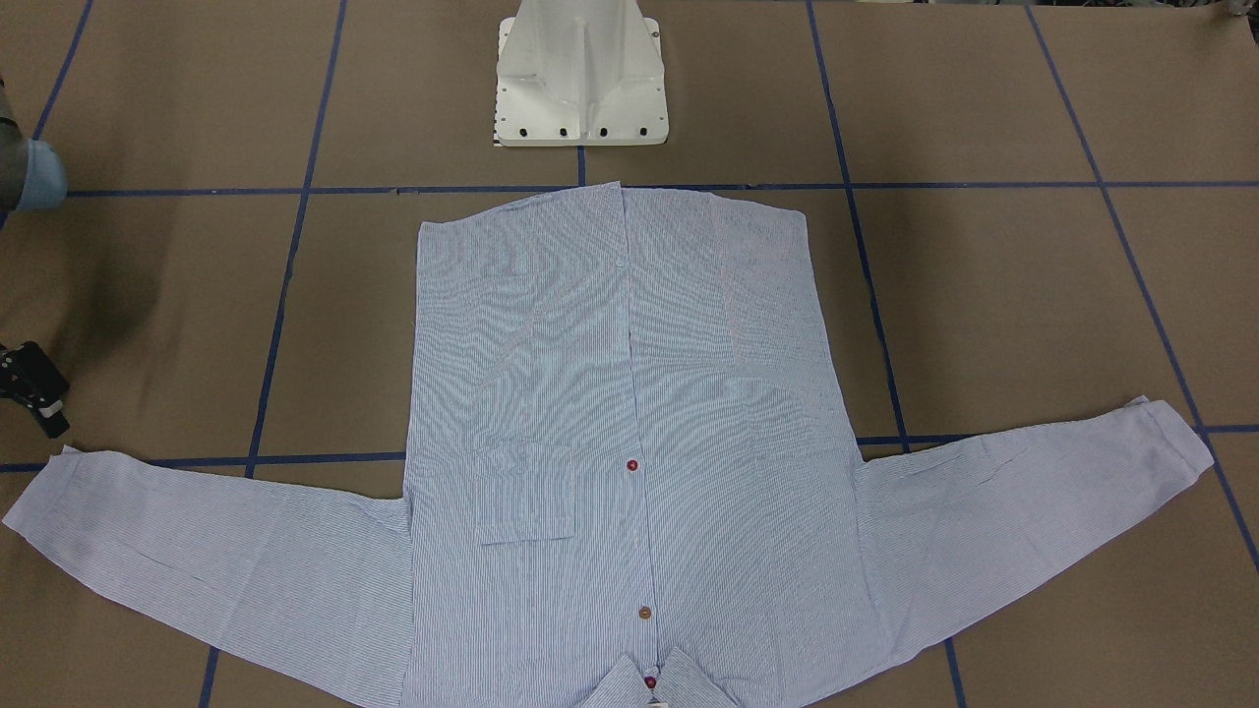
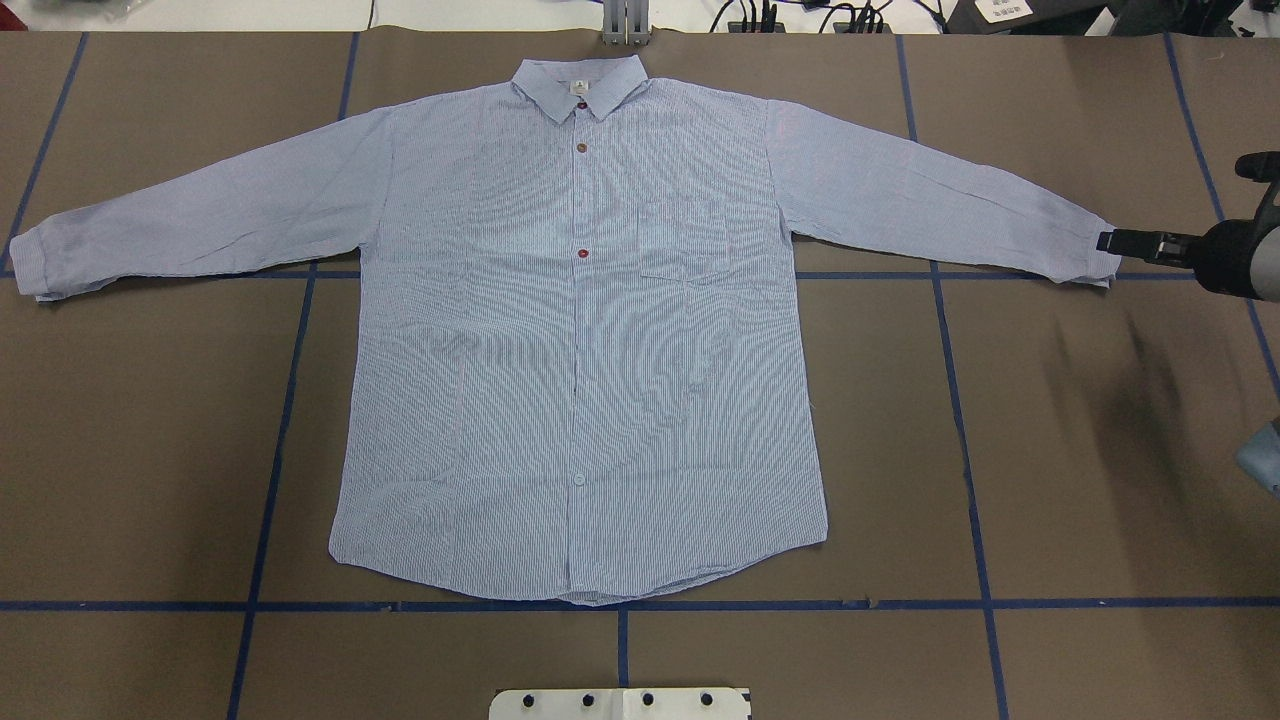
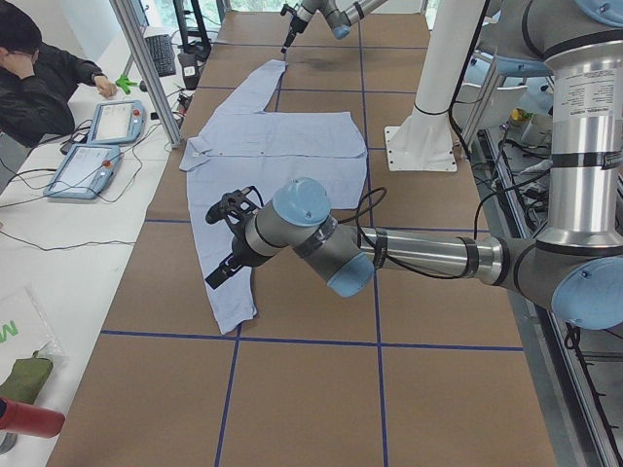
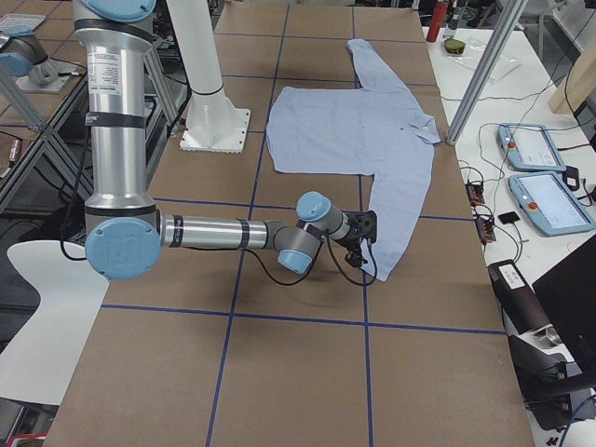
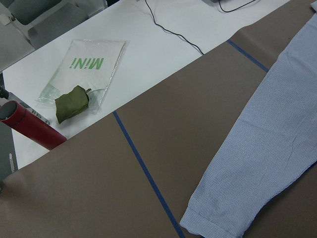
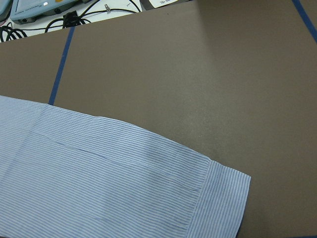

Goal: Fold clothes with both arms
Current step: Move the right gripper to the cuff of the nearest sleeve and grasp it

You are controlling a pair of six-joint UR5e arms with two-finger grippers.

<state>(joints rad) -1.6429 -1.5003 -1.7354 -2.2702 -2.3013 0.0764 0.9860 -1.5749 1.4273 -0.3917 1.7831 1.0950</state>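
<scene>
The light blue striped shirt [image 2: 580,350] lies flat and front up on the brown table, both sleeves spread wide and the collar [image 2: 580,90] at the far edge. My right gripper [image 2: 1105,242] hovers just beyond the cuff [image 2: 1085,255] at the overhead view's right, jaws apparently open and empty. That cuff [image 6: 223,198] fills the right wrist view's lower edge. My left gripper [image 3: 226,241] hangs over the other sleeve near its cuff [image 5: 218,223]. It shows only in the exterior left view, so I cannot tell whether its jaws are open or closed, but it is empty.
The white pedestal base [image 1: 580,88] stands just behind the shirt's hem. A white side table along the far edge holds two teach pendants [image 3: 92,170], cables, a red cylinder [image 5: 29,131] and a green bundle in a plastic bag [image 5: 72,101]. A person [image 3: 39,78] sits there.
</scene>
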